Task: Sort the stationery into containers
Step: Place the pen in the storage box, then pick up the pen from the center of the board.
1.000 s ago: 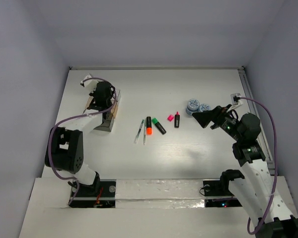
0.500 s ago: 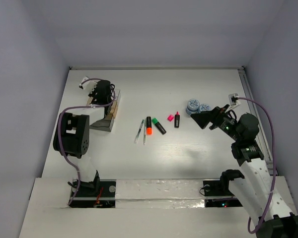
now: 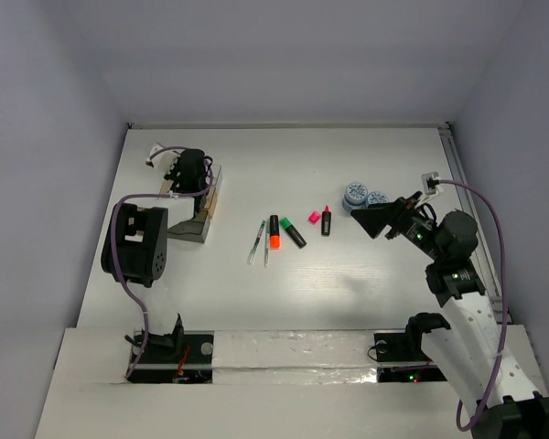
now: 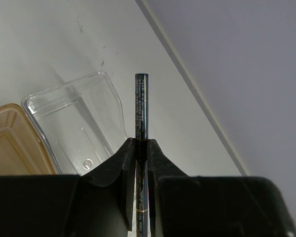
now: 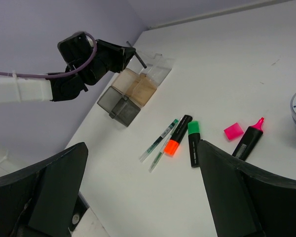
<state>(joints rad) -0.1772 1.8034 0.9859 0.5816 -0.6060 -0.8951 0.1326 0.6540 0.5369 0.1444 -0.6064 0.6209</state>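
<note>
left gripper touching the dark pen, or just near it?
Touching. The left wrist view shows the left gripper shut on the dark pen, both fingers pressed against its sides with no gap.

The white table (image 3: 256, 174) carries pens (image 3: 255, 242), markers (image 3: 293, 232), discs (image 3: 355, 193) and boxes (image 3: 192, 229).

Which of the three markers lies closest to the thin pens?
The orange-ended marker, right beside the pens; the green-ended marker and pink-ended marker lie farther away.
</note>
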